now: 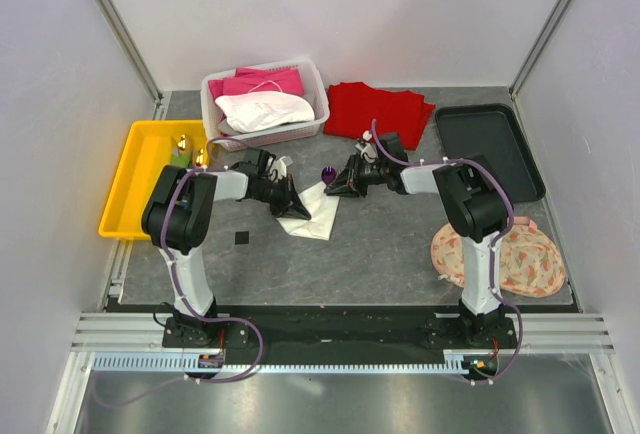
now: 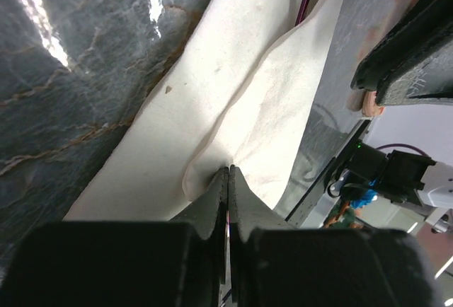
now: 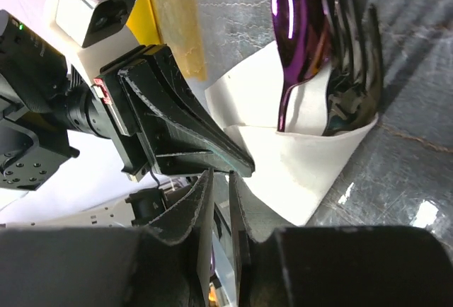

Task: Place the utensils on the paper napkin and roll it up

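**Left claw pinched on the napkin fold, right claw waiting beside the utensils**

Well to the left of the napkin sat the yellow tray (image 1: 125, 179), and in it lay gold-ended utensils (image 1: 184, 146) that had not yet joined the bundle.

Over the middle of the napkin my left claw (image 2: 228, 174) was fully closed, nipping a raised fold of the paper napkin (image 2: 212, 102) between its tips. The sheet lay creased and partly doubled over on the tabletop (image 1: 400, 244), near the middle, between my two arms.

Tucked into that fold, a purple utensil (image 3: 297, 31) and a dark fork (image 3: 357, 73) lay side by side. Their long axes ran from the napkin's near side to its far side, and their heads stuck out past the far edge.

Just beside the napkin's far right corner hung my right claw (image 3: 220, 180). Its jaws were parted only a sliver, and I saw nothing between them.

I judged that the roll had to turn across the utensils' length. My left claw already had the sheet, so it was the nearer one. The thin paper could tear or slip from so small a pinch.

I could read no brand, label or writing.
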